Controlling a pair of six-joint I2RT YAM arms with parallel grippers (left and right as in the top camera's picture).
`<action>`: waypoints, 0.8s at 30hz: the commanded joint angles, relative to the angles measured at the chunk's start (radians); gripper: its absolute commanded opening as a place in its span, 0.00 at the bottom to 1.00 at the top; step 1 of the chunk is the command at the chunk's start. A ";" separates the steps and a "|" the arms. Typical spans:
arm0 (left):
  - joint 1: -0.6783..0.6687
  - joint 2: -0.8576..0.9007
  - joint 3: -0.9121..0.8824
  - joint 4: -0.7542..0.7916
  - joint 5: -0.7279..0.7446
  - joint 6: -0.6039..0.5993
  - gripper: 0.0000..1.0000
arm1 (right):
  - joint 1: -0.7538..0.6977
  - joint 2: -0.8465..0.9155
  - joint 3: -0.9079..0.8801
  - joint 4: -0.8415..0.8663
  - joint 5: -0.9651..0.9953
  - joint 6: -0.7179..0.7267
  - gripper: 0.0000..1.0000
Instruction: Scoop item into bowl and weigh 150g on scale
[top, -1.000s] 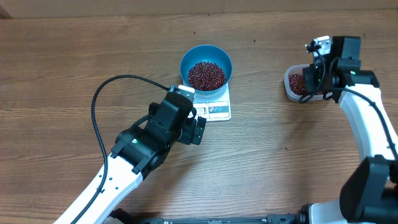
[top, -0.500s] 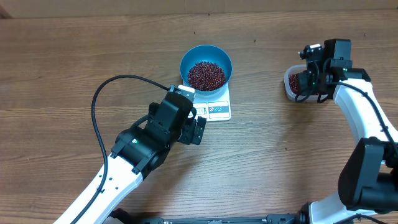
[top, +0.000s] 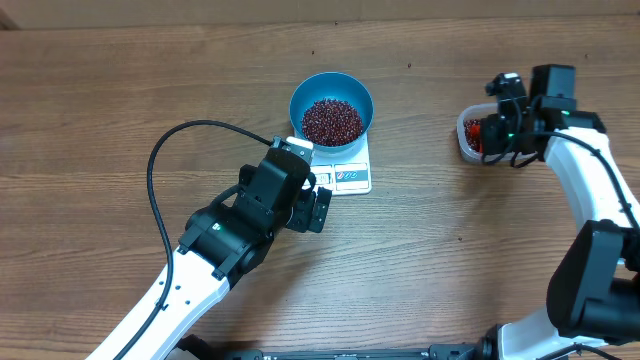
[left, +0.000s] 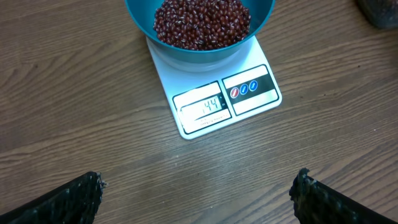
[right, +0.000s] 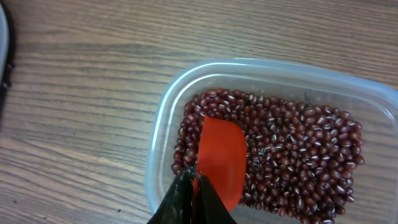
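The blue bowl (top: 331, 110) stands on the white scale (top: 352, 177) and holds a heap of red-brown beans (top: 332, 121). In the left wrist view the bowl's wall (left: 205, 56) is at the top, with the scale's lit display (left: 202, 107) below it. My left gripper (left: 199, 190) hovers open over bare wood in front of the scale, empty. My right gripper (right: 194, 180) is shut on a red scoop (right: 221, 155). The scoop's blade lies on more beans (right: 298, 149) in the clear tub (right: 161, 118). No beans lie on the blade's upper face.
The clear tub (top: 465, 137) sits at the right of the table, well apart from the scale. The left arm's black cable (top: 160, 160) loops over the wood to the left of the scale.
My right wrist has turned and shifted slightly over the tub, and the red scoop now shows from overhead. The left arm, bowl and scale have not moved.
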 joint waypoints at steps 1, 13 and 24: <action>-0.003 0.000 -0.003 0.003 -0.014 -0.014 1.00 | -0.076 -0.002 0.002 0.009 -0.148 0.008 0.04; -0.003 0.000 -0.003 0.003 -0.014 -0.014 1.00 | -0.232 -0.002 0.002 -0.003 -0.390 0.003 0.04; -0.003 0.000 -0.003 0.003 -0.014 -0.013 1.00 | -0.234 -0.067 0.003 -0.022 -0.391 0.005 0.04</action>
